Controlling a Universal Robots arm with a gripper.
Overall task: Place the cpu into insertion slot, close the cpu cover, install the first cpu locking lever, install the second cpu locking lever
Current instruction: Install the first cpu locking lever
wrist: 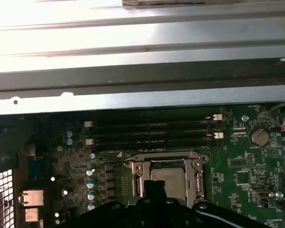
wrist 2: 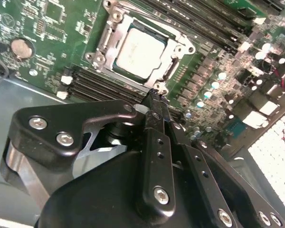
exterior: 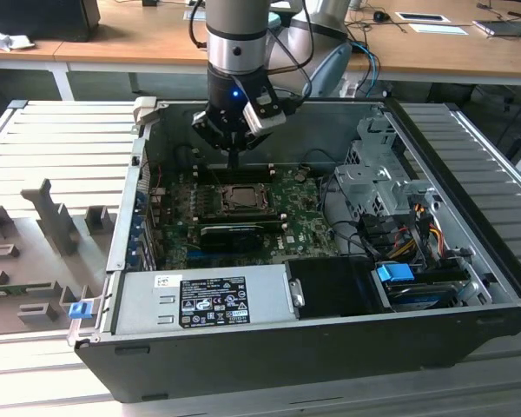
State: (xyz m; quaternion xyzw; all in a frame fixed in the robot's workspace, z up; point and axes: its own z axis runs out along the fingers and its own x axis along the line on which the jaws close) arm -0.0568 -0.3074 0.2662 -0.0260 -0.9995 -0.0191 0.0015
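Observation:
Inside the open computer case, the insertion slot [exterior: 240, 198] sits in the green motherboard [exterior: 308, 228]. The pale cpu [wrist 2: 141, 51] [wrist: 170, 179] lies flat in it. The silver cpu cover [wrist 2: 104, 40] [wrist: 138, 175] lies down around the chip as a frame. My gripper [exterior: 233, 165] hangs just above the slot's far edge in the exterior view. Its black fingers are pressed together into one narrow tip [wrist 2: 157, 92] at a corner of the socket, holding nothing. In the first wrist view the gripper [wrist: 154, 187] partly covers the socket's near side. How the locking levers stand is hard to make out.
A black graphics card [exterior: 234, 234] lies just in front of the socket, with a power supply [exterior: 204, 300] nearer still. Memory slots [wrist: 152, 133] run behind the socket. A drive cage [exterior: 373, 174] and cables [exterior: 408, 230] crowd the exterior view's right. Case walls [exterior: 130, 217] enclose the board.

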